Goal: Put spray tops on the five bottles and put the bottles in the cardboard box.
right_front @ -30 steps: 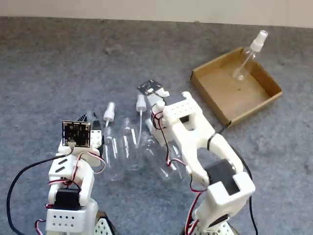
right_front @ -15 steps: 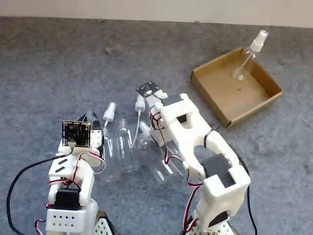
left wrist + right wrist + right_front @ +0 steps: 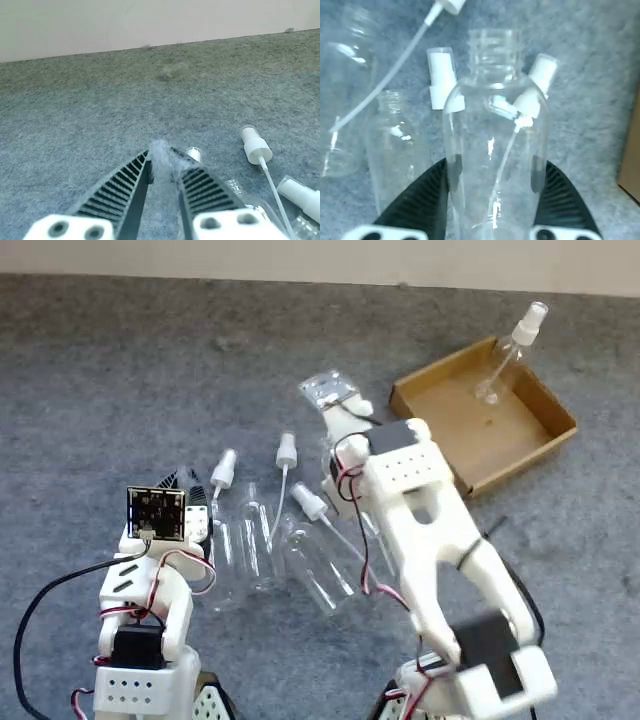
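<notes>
The right claw clamps an uncapped bottle by its body, long axis pointing straight out, open neck away. Loose spray tops lie just past it on the tabletop. The left claw, pinched narrow and empty, sits well apart from the cardboard box.

A grey felt-like table covering is pictured with a shallow brown cardboard box set on it toward the far right. Several clear uncapped plastic bottles are laid side by side near the middle. White spray tops with long thin tubes are scattered just beyond them.
</notes>
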### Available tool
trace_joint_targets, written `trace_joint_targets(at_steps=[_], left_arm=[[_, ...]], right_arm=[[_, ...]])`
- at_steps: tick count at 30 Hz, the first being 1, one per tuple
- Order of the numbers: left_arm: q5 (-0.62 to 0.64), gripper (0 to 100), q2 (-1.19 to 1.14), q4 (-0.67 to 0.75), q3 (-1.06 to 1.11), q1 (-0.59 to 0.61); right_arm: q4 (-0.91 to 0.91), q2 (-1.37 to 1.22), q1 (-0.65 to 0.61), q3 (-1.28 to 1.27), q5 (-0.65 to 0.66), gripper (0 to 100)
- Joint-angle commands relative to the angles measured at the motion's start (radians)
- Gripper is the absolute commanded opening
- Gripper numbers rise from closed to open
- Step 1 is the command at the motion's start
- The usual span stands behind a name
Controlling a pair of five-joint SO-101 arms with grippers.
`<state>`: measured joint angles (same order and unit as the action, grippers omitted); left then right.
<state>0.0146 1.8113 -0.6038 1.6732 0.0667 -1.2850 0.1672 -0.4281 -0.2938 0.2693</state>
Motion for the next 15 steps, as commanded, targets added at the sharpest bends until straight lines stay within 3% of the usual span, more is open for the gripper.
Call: trace_joint_targets(at_steps=[1,8,15], left_arm=[[-0.006,1,-0.002,-0.003,0.021,-0.012],[-0.006,1,-0.002,-0.003,0.021,-0.012],[-0.006,1,-0.002,-0.003,0.021,-0.012]], right_arm=[[-0.064,0.171,0.016,0.051,0.006,14.6],[-0.114,0.377,0.041,-0.002,0.006,14.6],[-0.051,0.578,0.108,-0.226,0.006,14.6]])
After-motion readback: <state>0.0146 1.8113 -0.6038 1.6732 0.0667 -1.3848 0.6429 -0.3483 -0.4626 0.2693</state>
